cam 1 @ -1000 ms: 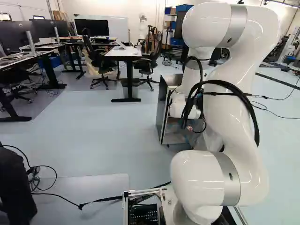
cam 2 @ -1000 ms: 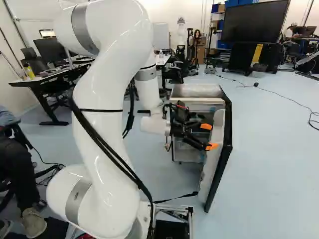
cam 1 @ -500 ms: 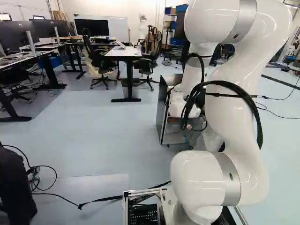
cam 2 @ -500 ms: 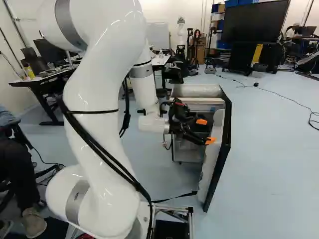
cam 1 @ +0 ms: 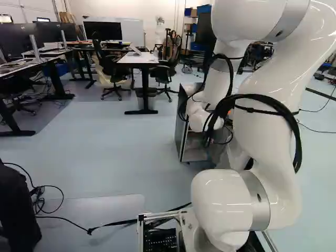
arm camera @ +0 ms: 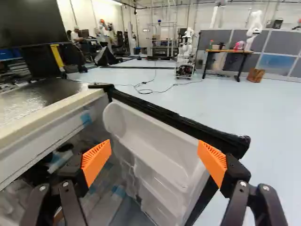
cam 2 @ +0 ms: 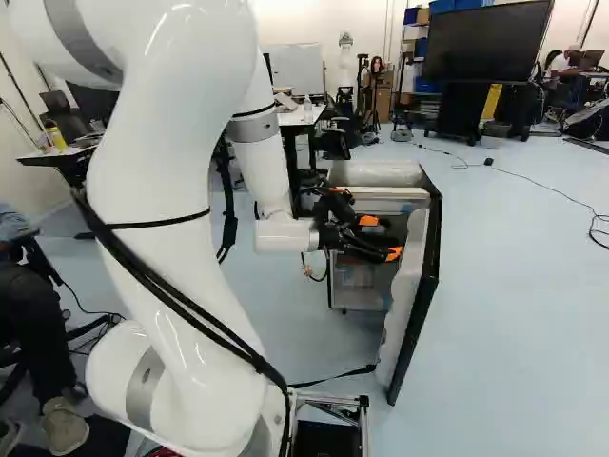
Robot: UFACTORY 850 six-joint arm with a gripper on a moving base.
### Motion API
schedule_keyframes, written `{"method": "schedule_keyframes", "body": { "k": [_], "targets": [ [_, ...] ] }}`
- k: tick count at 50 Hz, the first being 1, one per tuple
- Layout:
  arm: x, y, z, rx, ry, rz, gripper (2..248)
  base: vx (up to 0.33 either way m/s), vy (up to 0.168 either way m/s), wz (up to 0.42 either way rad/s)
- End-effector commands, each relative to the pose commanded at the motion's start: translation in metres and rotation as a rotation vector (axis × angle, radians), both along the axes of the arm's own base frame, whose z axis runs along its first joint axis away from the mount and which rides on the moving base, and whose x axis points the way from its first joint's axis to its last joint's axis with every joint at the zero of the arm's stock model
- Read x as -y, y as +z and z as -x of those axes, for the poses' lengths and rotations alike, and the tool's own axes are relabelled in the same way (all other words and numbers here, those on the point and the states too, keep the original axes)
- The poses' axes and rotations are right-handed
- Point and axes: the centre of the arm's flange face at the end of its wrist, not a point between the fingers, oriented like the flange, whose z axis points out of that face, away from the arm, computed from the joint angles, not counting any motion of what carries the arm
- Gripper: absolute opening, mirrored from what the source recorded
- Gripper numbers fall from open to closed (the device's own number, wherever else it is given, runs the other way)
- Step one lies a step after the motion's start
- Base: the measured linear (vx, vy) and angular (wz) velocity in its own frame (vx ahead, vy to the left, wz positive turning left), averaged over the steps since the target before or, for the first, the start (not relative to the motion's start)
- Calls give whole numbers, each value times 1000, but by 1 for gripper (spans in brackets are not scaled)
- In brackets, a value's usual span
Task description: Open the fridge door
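Spread wide and empty, the pincer (arm camera: pixel 154 149) reaches inside the partly open fridge door (cam 2: pixel 405 286), likely to push it outward without a grip.

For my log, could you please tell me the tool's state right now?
Tool: open, with a wide gap, holding nothing.

Over there a white desk (cam 1: pixel 137 59) stands between two black office chairs (cam 1: pixel 112 68), a laptop (cam 1: pixel 135 51) on top. A big dark screen (cam 2: pixel 485 40) looms at the back — a thin cable (cam 2: pixel 542 186) winds across the floor (cam 2: pixel 533 276). A cardboard box (arm camera: pixel 256 75) sits beside a wooden-topped table (arm camera: pixel 229 51) — something pink (arm camera: pixel 239 45) on it.
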Motion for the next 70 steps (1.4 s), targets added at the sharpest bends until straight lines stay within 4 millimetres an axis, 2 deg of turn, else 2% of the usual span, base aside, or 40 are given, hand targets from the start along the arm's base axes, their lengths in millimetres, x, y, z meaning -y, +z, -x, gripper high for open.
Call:
{"method": "schedule_keyframes", "body": {
  "k": [37, 70],
  "targets": [
    [-52, 33, 23, 8, 492, -54, 247, 0, 0, 0],
    [-94, 45, 56, -39, 849, -53, 247, 0, 0, 0]
  ]
}}
